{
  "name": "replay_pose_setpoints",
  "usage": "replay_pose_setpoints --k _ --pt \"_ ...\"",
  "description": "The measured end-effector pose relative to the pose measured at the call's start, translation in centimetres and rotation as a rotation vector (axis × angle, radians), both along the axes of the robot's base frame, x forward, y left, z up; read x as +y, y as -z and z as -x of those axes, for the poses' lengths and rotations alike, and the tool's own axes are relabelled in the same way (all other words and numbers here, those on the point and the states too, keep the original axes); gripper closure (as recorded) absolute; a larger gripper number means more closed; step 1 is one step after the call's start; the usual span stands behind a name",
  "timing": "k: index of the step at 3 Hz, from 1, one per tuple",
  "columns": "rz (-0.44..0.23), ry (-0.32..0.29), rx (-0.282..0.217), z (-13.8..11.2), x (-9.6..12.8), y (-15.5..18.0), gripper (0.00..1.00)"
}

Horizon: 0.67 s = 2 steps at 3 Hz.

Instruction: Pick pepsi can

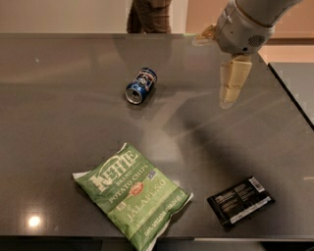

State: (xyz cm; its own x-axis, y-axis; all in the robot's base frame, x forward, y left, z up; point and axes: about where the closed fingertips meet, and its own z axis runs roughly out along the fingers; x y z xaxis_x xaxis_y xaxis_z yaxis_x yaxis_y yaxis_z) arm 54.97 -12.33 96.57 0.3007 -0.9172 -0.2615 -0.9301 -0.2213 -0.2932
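Blue pepsi can [141, 85] on side; gripper [227, 99] hovers apart, arm [251, 19] cropped.

Your gripper [228, 98] hangs over the far right part of a dark grey, glossy table [59, 122]. Up and left of it, beyond the table's far edge, you have a pale wall [64, 14] and a pair of legs [149, 14] in brown trousers. Just right of it lies a second grey surface [297, 88], with pinkish floor [284, 51] behind. A round glare [34, 221] marks the table well down-left of the gripper.
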Motion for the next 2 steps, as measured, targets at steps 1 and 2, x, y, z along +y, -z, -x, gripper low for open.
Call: replay_pose_setpoints --k 1,2 --pt "0.026 -0.108 -0.018 -2.1 2.4 0.6 0.0" --pt "0.07 -0.217 -0.025 -4.1 4.9 1.5 0.0"
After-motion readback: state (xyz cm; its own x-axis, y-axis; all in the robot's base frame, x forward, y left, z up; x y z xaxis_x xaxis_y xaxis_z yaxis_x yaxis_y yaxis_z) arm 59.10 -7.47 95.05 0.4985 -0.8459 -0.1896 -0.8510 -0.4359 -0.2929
